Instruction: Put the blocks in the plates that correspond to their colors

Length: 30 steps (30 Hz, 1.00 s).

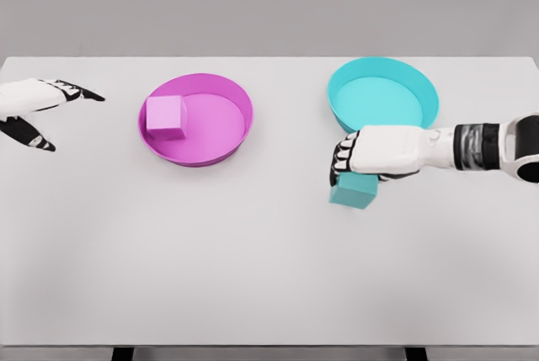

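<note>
A pink block (165,117) lies inside the magenta plate (227,140), against its left wall. The teal plate (424,92) stands at the back right with nothing in it. Just in front of its near left rim hangs a teal block (354,191), held tilted above the table. My right hand (347,163) comes in from the right and covers the block's top, fingers curled down around it. My left hand (49,108) hovers at the far left edge, well left of the magenta plate, fingers spread and holding nothing.
The white table (253,277) stretches wide in front of both plates. Its front edge runs along the bottom of the view, its back edge just behind the plates.
</note>
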Motion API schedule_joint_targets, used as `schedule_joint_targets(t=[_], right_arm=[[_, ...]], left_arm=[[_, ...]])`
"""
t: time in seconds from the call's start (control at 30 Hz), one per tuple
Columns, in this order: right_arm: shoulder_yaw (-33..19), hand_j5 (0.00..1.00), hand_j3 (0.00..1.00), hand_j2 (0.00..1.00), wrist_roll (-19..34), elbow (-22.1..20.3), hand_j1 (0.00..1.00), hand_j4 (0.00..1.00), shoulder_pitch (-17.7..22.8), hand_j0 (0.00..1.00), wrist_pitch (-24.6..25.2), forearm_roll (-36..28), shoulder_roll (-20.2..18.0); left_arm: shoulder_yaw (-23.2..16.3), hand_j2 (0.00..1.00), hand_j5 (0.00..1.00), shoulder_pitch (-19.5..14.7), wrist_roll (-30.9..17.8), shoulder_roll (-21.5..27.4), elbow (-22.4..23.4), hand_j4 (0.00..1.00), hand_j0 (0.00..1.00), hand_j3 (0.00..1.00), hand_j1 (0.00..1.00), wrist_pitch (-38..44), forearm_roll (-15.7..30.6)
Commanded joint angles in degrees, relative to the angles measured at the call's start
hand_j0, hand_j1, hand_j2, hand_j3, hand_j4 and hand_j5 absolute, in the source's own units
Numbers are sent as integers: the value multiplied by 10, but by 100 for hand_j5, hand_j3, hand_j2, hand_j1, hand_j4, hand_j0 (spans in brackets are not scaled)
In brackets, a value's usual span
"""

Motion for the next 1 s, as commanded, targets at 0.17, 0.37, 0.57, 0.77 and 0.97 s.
schedule_joint_targets(t=[0.17,0.37,0.57,0.77,0.97], right_arm=[[-1,58,58,58,0,24,58,58,-17,58,1,-16,11],[-2,58,58,58,2,65,58,58,-40,58,1,-32,28],[-2,58,58,58,2,102,58,58,-58,58,1,-32,43],[-2,58,58,58,2,147,58,58,-77,58,1,-32,67],[-2,58,58,58,2,188,58,58,-91,58,1,-33,71]], left_arm=[[0,100,100,-3,0,-1,32,100,100,100,100,2,12],[1,100,100,-2,0,-2,33,100,100,100,100,2,12],[0,100,100,0,0,-5,32,100,100,100,100,2,12],[0,100,100,0,0,-7,32,100,100,100,100,2,11],[-1,100,100,0,0,-9,32,100,100,100,100,2,11]])
